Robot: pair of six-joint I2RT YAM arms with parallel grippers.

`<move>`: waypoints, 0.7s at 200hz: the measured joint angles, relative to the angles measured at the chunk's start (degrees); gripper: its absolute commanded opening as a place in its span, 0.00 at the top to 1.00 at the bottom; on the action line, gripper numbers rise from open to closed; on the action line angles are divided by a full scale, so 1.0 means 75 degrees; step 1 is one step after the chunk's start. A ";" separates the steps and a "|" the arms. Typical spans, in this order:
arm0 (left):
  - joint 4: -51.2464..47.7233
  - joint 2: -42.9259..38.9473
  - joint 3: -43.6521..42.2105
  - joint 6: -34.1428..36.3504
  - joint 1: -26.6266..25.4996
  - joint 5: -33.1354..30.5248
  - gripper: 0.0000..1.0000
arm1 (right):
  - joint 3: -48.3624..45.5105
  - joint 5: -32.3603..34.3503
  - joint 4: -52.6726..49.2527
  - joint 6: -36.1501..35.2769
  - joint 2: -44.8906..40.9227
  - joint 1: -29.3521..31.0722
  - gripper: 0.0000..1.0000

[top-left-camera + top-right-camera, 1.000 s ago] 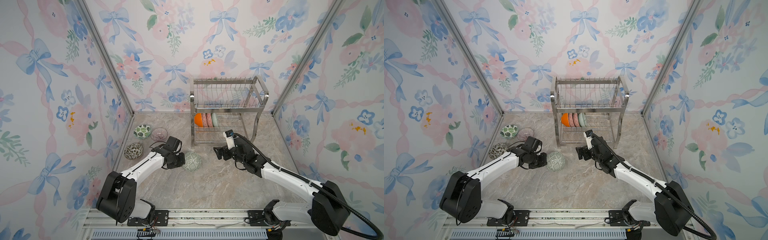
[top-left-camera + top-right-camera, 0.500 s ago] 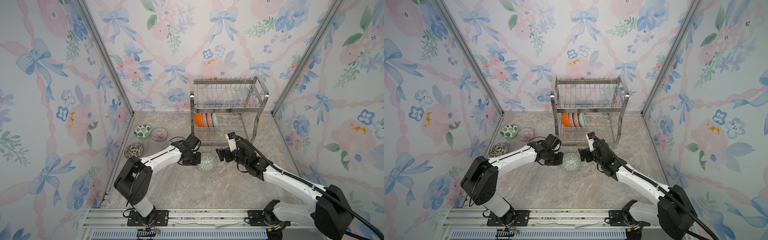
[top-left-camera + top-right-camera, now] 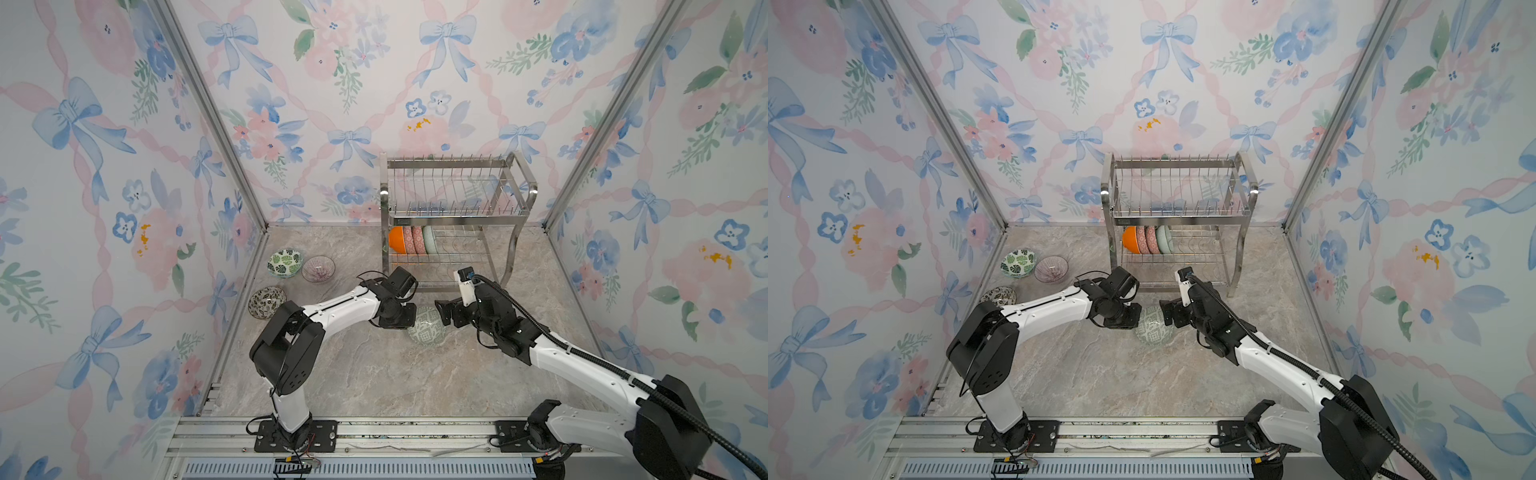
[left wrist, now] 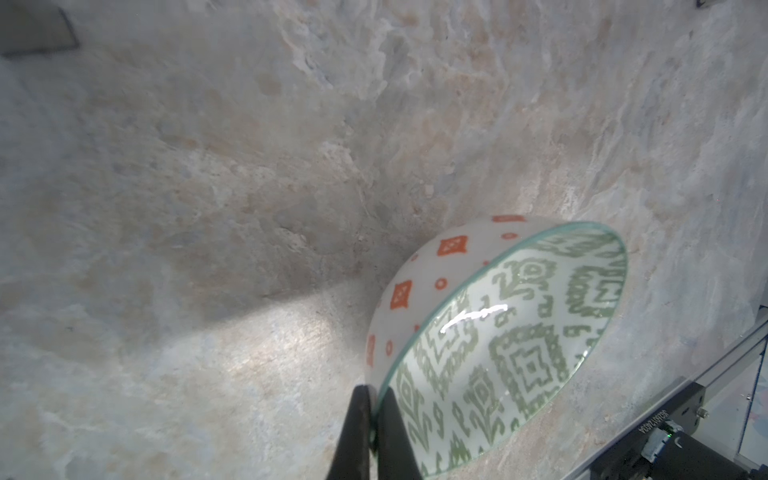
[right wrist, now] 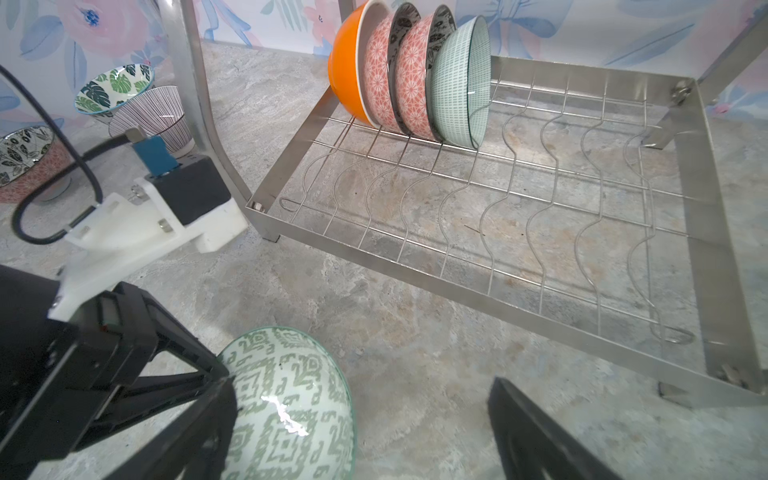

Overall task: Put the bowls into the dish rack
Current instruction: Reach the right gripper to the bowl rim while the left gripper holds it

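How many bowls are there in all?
8. Four bowls stand in the dish rack, lower tier; three sit on the table near the left wall; the left pincer grips the green geometric bowl.

Right wrist view: round ceramic bowl with green geometric pattern (image 5: 286,399) is running off the frame edge. In a top view, white left arm (image 3: 1054,309) is covering half the dark-leaf ceramic bowl (image 3: 998,295).
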 measured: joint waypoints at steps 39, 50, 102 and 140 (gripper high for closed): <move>-0.0003 0.0125 0.0128 0.0052 -0.0006 -0.0017 0.90 | -0.0070 0.0000 -0.0003 0.0003 -0.0090 -0.0052 0.03; 0.0006 0.0149 0.0166 0.0070 -0.0006 -0.0035 0.86 | -0.0079 0.0000 0.0003 0.0006 -0.0090 -0.0052 0.04; 0.0032 0.0154 0.0347 0.0221 -0.0006 -0.0064 0.67 | -0.0157 0.0000 0.0003 0.0029 -0.0087 -0.0058 0.04; 0.0026 0.0149 0.0358 0.0329 -0.0006 -0.0172 0.57 | -0.0157 0.0000 0.0003 0.0029 -0.0087 -0.0058 0.04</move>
